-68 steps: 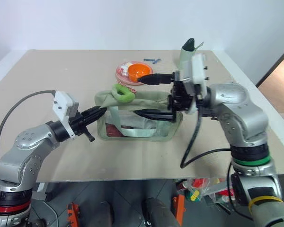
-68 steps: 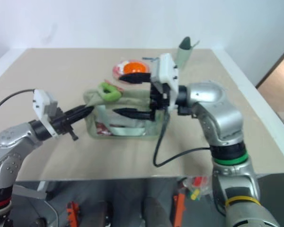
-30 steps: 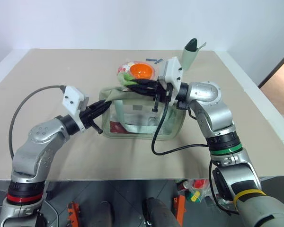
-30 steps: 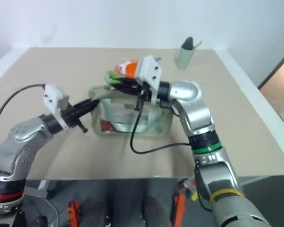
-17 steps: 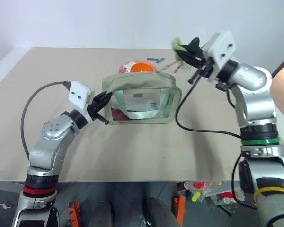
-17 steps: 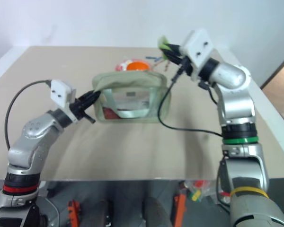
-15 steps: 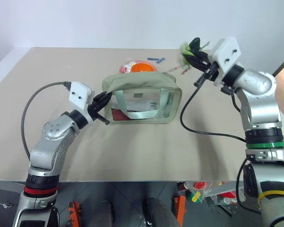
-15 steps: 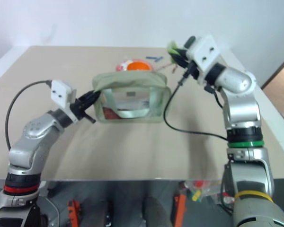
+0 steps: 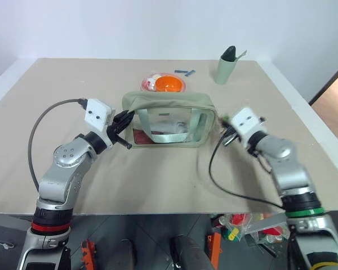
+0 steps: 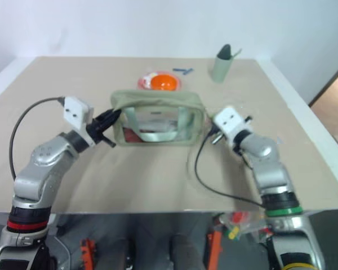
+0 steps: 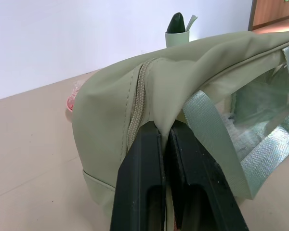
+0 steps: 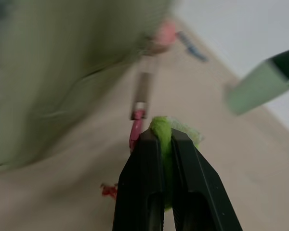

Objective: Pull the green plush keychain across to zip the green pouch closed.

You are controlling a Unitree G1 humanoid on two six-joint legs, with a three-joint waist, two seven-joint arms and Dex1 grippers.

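Note:
The green pouch (image 9: 168, 105) stands upright in the middle of the table, its clear window facing me. My left gripper (image 9: 125, 120) is shut on the fabric at the pouch's left end (image 11: 149, 91), just beside the meshed zipper (image 11: 134, 108). Low over the table, just off the pouch's right end, my right gripper (image 9: 225, 127) is shut on the green plush keychain (image 12: 160, 129). Its reddish cord (image 12: 135, 133) runs to the zipper pull (image 12: 143, 89) at that end of the pouch.
An orange bowl (image 9: 168, 84) on a pink plate sits just behind the pouch. A pale green cup (image 9: 225, 67) stands at the back right, with small blue bits (image 9: 185, 72) beside it. My right arm's black cable (image 9: 225, 183) loops over the table in front.
My right gripper carried the keychain from the pouch's left end across to the right, rose high, then swung down beside the pouch's right end. The left gripper kept its hold.

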